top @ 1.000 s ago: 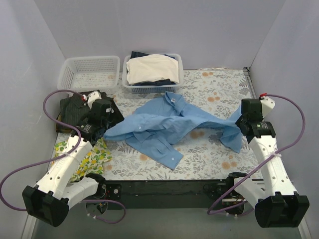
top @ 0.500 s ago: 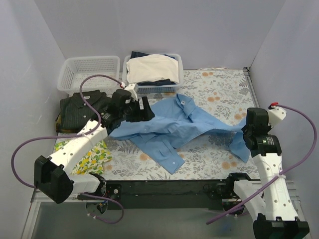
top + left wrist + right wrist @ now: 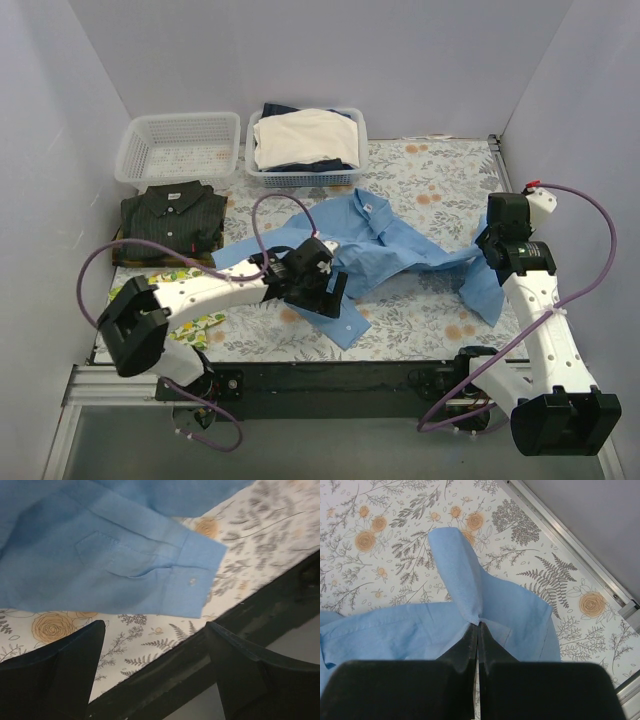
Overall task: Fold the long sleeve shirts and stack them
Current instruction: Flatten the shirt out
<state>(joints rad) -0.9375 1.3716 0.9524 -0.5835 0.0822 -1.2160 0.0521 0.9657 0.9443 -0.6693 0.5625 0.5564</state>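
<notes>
The light blue shirt (image 3: 395, 245) lies crumpled and spread across the middle of the table. One sleeve cuff (image 3: 192, 580) lies near the front edge. My left gripper (image 3: 325, 290) hangs open just above that cuff, holding nothing; in the left wrist view (image 3: 155, 675) its fingers straddle the table edge. My right gripper (image 3: 487, 250) is shut on a pinched fold at the shirt's right end (image 3: 479, 622), lifted a little. The dark pinstriped shirt (image 3: 172, 215) lies folded at the left.
An empty white basket (image 3: 178, 145) stands at the back left. A second basket (image 3: 305, 175) beside it holds cream and dark garments. The lemon-print cloth (image 3: 195, 325) lies at the front left under my left arm. The black front edge (image 3: 330, 375) is close to the cuff.
My left arm has swung from the dark shirt at the left across to the blue sleeve cuff at the front middle. My right gripper kept its hold and shifted slightly, and the shirt moved with it.
</notes>
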